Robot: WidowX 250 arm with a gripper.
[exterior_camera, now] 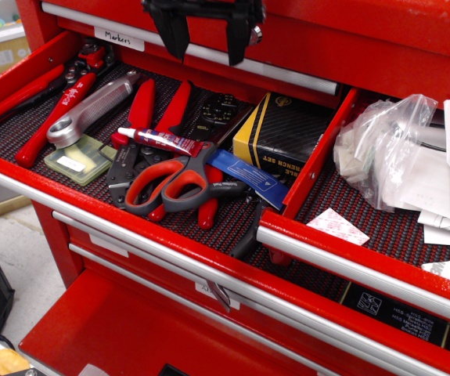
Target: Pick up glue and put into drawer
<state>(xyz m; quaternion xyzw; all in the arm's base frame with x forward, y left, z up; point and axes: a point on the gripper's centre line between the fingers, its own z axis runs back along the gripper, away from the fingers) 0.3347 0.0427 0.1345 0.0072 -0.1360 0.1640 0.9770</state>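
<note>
Cut off by the top edge, gripper (207,47) with black fingers spread apart and empty, above the open red drawer (170,227) — there the glue (160,140), slim red tube, white cap, blue-purple band, atop red-handled pliers (142,110) beside red-and-grey scissors (174,184) — black mesh liner (9,129) beneath.

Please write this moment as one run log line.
end effector: open, empty, above drawer | glue: lying on pliers, ungrasped | phase: approach

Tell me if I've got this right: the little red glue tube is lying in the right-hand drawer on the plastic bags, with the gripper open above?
Not quite. The glue lies in the left drawer, across the pliers and scissors, as observation.image shows. The gripper is indeed open above.
</note>
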